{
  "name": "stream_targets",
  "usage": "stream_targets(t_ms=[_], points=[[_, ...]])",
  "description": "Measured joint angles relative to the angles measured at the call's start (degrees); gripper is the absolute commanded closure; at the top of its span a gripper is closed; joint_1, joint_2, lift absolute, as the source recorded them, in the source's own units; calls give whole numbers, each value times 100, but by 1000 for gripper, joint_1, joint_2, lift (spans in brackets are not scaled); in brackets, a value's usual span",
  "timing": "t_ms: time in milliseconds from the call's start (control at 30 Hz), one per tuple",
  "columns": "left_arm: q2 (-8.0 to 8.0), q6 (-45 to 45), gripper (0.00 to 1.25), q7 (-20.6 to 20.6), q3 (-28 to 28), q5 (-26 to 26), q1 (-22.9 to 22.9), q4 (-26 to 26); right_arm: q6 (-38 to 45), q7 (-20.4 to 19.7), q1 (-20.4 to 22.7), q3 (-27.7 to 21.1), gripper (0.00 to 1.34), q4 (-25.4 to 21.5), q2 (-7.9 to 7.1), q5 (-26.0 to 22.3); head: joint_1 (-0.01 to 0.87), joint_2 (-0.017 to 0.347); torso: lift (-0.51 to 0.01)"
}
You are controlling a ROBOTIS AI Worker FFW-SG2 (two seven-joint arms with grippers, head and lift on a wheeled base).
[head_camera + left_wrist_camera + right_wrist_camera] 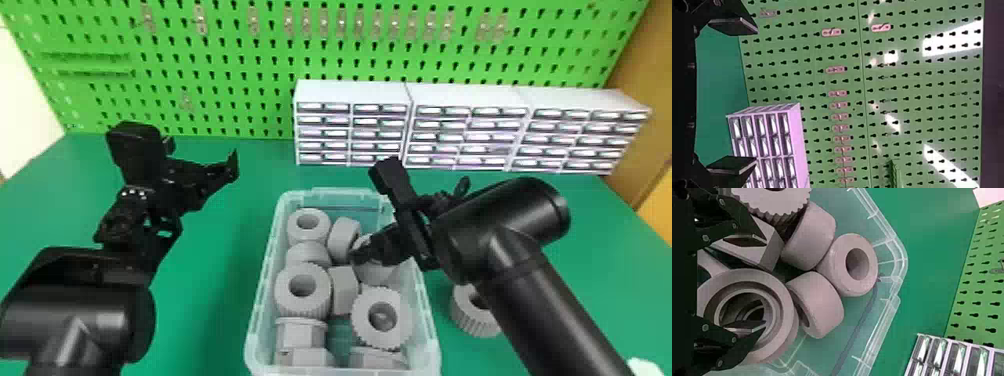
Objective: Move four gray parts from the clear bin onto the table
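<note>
"What's laid out here?"

"A green pegboard [225,60] behind a green table [215,300], then small drawers [350,125], then the clear bin [262,290], well filled with gray parts."

"And the arms?"

"The left gripper [755,96] is off beside the bin, fingers spread wide and nothing between them. The right gripper [765,282] is at the bin, its fingers only partly open."

"Around one part?"

"Not squarely, I think. One fingertip lies over the hole of a big round part [783,305], the other over a six-sided one [772,250]. (I can't tell whether either touches.)"

"So which step is this?"

"Picking, I'd say. One ribbed gray part [467,320] sits on the table, just beyond the bin on the robot's right. If that's the only one out, three remain."

"Next move?"

"Choose one part, line both fingers up across it, close firmly, then lift it straight up past the rim before swinging out to the table."
</note>
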Motion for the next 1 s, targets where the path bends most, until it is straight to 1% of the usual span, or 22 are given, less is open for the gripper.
stream_targets(t_ms=[600, 1000], points=[[3, 8, 122, -49, -3, 30, 0, 55, -144, -1, -85, 49, 519, 440, 29, -51, 678, 34, -50], [4, 8, 122, -70, 8, 38, 0, 72, -232, -1, -96, 36, 516, 590, 53, -51, 678, 34, -50]])
